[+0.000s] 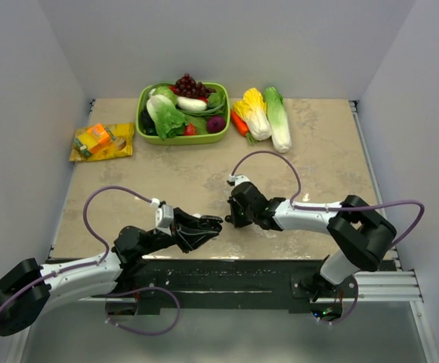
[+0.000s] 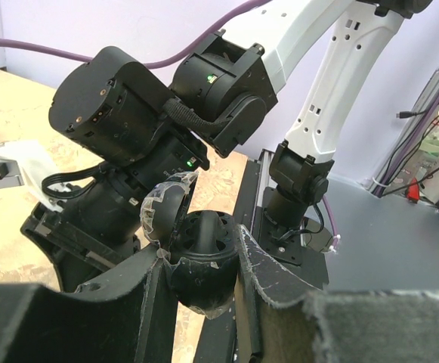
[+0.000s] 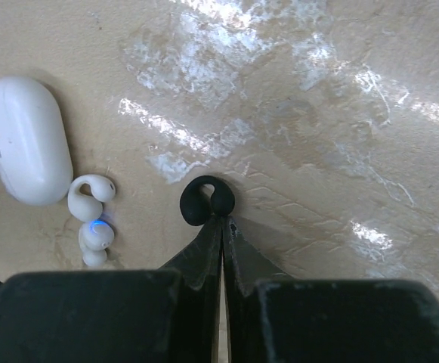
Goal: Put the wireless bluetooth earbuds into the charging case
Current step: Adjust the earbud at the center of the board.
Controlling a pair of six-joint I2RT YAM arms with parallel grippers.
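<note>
My left gripper point(image 1: 213, 224) is shut on a round black charging case point(image 2: 202, 246), held up off the table with its lid point(image 2: 165, 212) hinged open. I cannot tell what sits in its dark inside. My right gripper point(image 3: 223, 221) is shut, holding nothing, with a black C-shaped earbud point(image 3: 201, 201) at its fingertips on the table; in the top view it point(image 1: 230, 217) faces the left gripper closely. A white closed case point(image 3: 26, 140) lies to the left, with two white earbuds point(image 3: 91, 197) beside it, one point(image 3: 96, 235) showing a blue light. A second black earbud is not seen.
A green basket point(image 1: 181, 141) of vegetables stands at the back centre, two cabbages and a carrot point(image 1: 268, 115) to its right, snack packets point(image 1: 102, 141) at the back left. The right arm's body point(image 2: 128, 113) fills the left wrist view close ahead.
</note>
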